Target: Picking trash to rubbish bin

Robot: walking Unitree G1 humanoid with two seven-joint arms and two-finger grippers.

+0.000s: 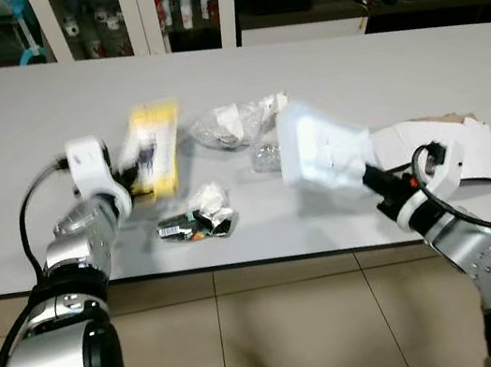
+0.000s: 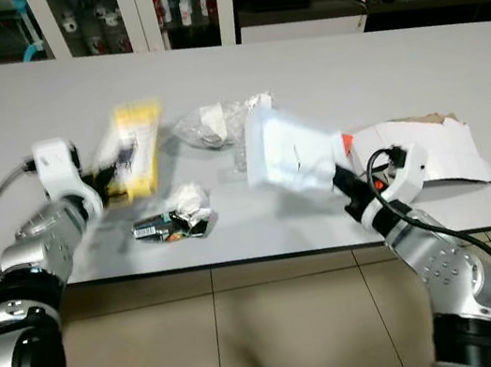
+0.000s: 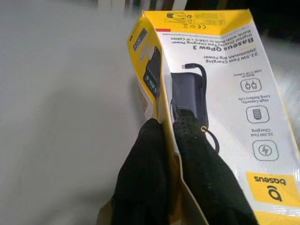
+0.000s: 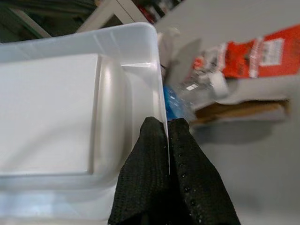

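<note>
Trash is lying spread over the table (image 1: 15, 119), and I am working it from both sides. Largest is the white plastic tray (image 1: 320, 147): my right gripper (image 4: 167, 136) is pinching its thin rim, and the tray is riding tilted above the tabletop. I am judging it light, stiff and slick, so a hold on the rim could slip. Just beyond that gripper a torn white carton (image 1: 454, 151) is lying flat, and whether it carries any print I cannot tell. My left gripper (image 3: 169, 133) is clamping one edge of the yellow box (image 1: 155, 147), which is reading "baseus", "Qpow 3" and "22.5W Fast Charging"; it looks like light, rigid card. Between my two grippers a clear bag (image 1: 230, 124) and a crumpled wrapper (image 1: 199, 218) are lying, both soft and best pinched at a fold.
</note>
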